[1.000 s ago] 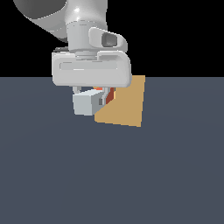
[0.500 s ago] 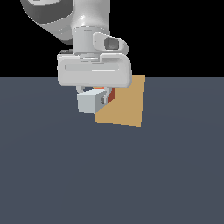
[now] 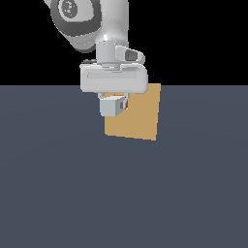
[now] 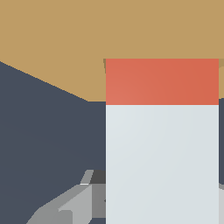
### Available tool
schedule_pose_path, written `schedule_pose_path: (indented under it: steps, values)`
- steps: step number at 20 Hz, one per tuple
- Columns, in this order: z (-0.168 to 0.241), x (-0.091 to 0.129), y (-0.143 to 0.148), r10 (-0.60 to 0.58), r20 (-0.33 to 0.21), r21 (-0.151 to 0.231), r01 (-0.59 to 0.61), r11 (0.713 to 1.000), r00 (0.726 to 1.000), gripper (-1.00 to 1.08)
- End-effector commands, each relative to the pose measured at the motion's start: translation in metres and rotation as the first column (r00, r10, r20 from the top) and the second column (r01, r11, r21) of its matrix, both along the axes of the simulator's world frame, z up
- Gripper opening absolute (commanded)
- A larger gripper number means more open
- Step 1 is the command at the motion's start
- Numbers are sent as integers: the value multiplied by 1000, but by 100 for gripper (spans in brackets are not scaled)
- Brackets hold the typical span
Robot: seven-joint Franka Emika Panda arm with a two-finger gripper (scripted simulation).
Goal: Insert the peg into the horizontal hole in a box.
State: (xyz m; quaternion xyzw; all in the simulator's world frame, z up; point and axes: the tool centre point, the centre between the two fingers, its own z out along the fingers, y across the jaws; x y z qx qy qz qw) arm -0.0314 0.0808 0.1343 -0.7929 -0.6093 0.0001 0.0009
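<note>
I'm looking at the jaws (image 3: 115,102) first: they are clamped on the long square-section peg with a pale grey-white body and a red tip (image 4: 162,144), and in the wrist view one grey finger (image 4: 72,205) shows beside the pale part. In the exterior view I see the pale end (image 3: 112,106) facing the camera below the white hand, with a sliver of red at its 3 o'clock edge. The peg's red end sits right at the face of the flat tan-orange square box (image 3: 138,118). In the wrist view a thin dark line of the small square hole (image 4: 105,65) peeks out at the corner of the red end, which covers the rest. The box stands on the dark grey-blue worktop (image 3: 124,193), at 3 o'clock of the jaws in the exterior view.
</note>
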Motion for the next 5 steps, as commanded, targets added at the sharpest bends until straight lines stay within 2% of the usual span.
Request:
schedule_pose_path:
  steps: [1, 5]
  values:
    - [2, 5, 10, -2, 5, 0, 2, 1000, 1000, -100]
    - [2, 7, 16, -2, 5, 0, 2, 1000, 1000, -100]
